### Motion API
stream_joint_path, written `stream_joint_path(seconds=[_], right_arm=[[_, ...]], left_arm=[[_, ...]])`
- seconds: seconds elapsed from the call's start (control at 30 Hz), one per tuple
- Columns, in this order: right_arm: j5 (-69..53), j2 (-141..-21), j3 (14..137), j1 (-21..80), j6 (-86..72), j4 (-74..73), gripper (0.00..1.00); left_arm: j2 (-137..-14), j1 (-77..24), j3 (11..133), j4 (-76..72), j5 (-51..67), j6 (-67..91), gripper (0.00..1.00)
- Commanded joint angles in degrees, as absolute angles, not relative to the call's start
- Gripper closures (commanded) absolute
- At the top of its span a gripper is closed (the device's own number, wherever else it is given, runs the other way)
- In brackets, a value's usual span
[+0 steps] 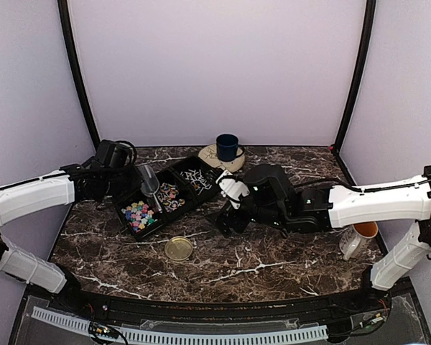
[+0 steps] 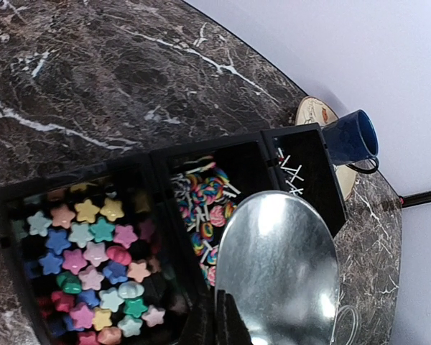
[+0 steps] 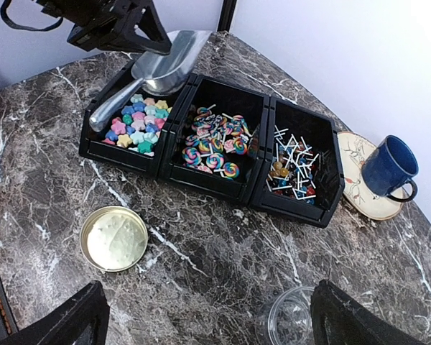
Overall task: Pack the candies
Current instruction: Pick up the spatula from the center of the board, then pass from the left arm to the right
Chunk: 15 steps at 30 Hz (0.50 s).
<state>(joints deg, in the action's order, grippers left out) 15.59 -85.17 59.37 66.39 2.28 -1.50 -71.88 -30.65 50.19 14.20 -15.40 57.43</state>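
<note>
Across the upper left of the right wrist view, the candies [image 3: 214,144] fill a black three-part tray [image 3: 174,178] that stands on the dark marbled bench [image 3: 223,251]. The tray's left compartment holds the star pieces [image 3: 138,123], small pastel shapes in pink, blue, yellow, green and peach, heaped loosely. The middle compartment holds the swirl sweets [image 3: 215,140], round multicoloured discs on short pale sticks. The right compartment holds the stick sweets [image 3: 293,167], thin white sticks lying criss-cross over small dark and orange bits.

At the upper left of that view, the left end effector [image 3: 109,23] is pressed together on a shiny metal scoop [image 3: 169,56]. The scoop's bowl sits over the rear corner of the star compartment, and its handle slants down along that compartment's left wall. Where exactly on the scoop the grip falls is hard to make out, and whether the scoop touches the stars cannot be told. From the left wrist, the bowl shows empty and bright in the lower right.

The right end effector [image 3: 210,320] is spread wide and holds nothing, its two dark fingers at the bottom corners of its own view. A small clear jar [image 3: 287,316] stands between them, nearer the right one. A gold lid [image 3: 115,238] lies flat on the bench at lower left, apart from the tray. A blue mug [image 3: 389,167] sits on a pale round coaster [image 3: 353,172] at the right edge.
</note>
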Motion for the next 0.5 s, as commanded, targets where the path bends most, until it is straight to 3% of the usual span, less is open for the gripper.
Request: stream_joint_path(seconds=[0.0,0.13,0.47], right_arm=[[22.1,-88.3,63.4,68.4,0.1,1.1,0.02],[26.5,-90.9,65.6,68.9,-2.8,1.8,0.00],[28.1,-95.7,68.3,69.9,-5.0,5.2,0.08]], left_arm=[[-76.5,-33.8,56.8,13.3,-18.6,60.8,1.00],[-81.5,-37.4,61.3,14.0,-19.2,63.7,1.00],[-85.9,-43.7,67.7,18.1,-23.4,65.6,1.00]])
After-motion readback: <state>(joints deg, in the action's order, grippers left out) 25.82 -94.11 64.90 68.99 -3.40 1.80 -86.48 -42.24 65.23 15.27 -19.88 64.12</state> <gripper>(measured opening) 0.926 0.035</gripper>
